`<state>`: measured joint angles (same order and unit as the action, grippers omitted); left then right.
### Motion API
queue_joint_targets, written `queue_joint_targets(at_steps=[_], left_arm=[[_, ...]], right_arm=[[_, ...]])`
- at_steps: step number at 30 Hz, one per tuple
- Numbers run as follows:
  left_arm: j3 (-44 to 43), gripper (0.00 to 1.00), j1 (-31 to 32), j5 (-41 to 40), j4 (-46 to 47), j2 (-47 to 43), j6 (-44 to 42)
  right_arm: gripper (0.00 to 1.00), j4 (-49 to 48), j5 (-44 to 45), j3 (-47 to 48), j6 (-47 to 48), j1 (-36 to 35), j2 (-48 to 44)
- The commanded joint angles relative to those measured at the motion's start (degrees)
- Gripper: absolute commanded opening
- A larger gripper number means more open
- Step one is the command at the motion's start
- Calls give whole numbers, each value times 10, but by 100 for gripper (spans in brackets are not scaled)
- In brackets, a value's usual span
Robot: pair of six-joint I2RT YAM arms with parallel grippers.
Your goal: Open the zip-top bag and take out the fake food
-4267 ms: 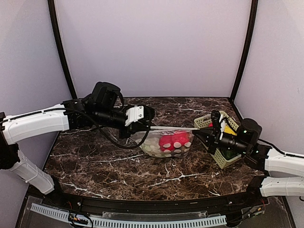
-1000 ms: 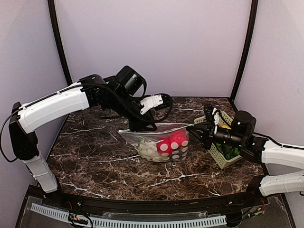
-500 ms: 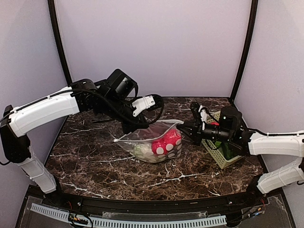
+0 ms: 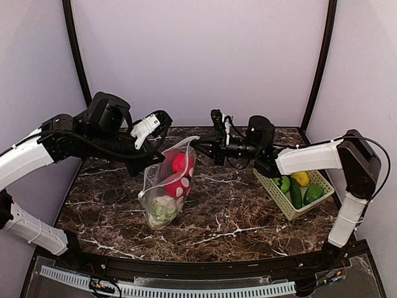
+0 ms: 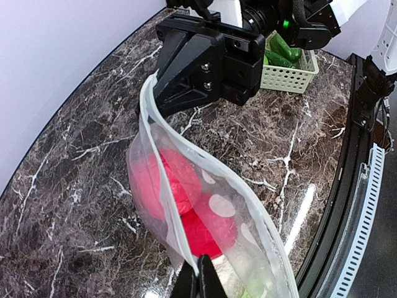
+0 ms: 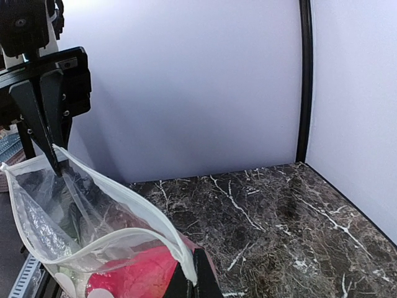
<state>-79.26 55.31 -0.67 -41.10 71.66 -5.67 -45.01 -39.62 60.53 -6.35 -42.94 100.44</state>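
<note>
Pretty bright, soft and even, probably lit from overhead. Shadows are faint. The marble tabletop [image 5: 301,214] throws a white glare streak in the left wrist view, and the zip-top bag [image 5: 248,242] has some sheen. Top view bends slightly at the edges.

You are looking at a light-green lattice basket [image 4: 280,200] sitting on dark marble table [image 4: 229,217]. Inside the basket, a yellow toy fruit [image 4: 301,178] is lying at the far end, a green toy fruit [image 4: 284,183] is resting just left of it, and a dark-green cucumber [image 4: 296,196] is lying along the middle. Well in front of the basket, a white slotted strip [image 4: 186,289] is running.
</note>
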Motion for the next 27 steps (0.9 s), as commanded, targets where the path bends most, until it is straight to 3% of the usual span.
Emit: queue_joint_targets(at_steps=[1,8,11,16,19,21,25,27], left_arm=[[65,1,2,5,37,-9,50],[134,1,2,41,170,23,103],[131,1,3,52,212,47,119],[87,1,3,93,235,121,128],[70,1,2,107,250,155,132],[57,1,3,111,252,169,136],[45,1,2,124,252,185,138],[39,1,2,129,246,192,138]], right_arm=[[0,-62,-31,11,-53,1,61],[0,-86,-12,-74,-60,15,47],[8,-75,5,-142,-54,35,-16],[44,47,66,-213,-15,57,-146],[52,112,78,-235,-5,64,-215],[63,151,80,-248,2,67,-268],[68,221,79,-247,18,61,-335],[64,247,81,-235,31,57,-347]])
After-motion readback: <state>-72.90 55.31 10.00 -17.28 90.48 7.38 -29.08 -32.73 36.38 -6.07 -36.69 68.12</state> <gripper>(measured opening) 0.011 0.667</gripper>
